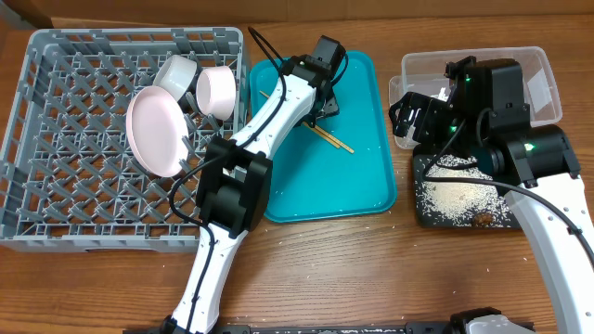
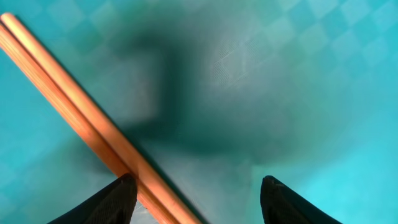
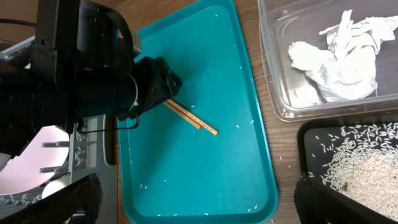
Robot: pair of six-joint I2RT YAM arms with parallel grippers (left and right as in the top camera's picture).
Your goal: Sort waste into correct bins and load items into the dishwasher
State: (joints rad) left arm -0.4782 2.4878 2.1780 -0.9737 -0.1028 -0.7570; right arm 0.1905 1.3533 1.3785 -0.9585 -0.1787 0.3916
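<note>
The pale pink round plate (image 1: 158, 132) and two small white bowls (image 1: 176, 72) stand in the grey lattice dish rack (image 1: 56, 186) left of the teal plastic tray (image 1: 306, 195); right of it, crumpled white tissue (image 3: 342, 56) fills the clear tub (image 3: 273, 93), and rice (image 3: 367, 162) the black tray (image 3: 305, 134). The wooden chopsticks (image 2: 81, 118) and stray grains remain on the teal tray; the left hand (image 2: 199, 193) hovers low over the sticks, fingers apart, and the right hand (image 3: 199, 198), wide apart and empty, blocks nothing.

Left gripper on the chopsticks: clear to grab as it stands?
Probably yes. The left gripper hangs open right over the chopsticks, which lie flat on the teal tray and run partly between its open jaws; nothing else crowds them.
</note>
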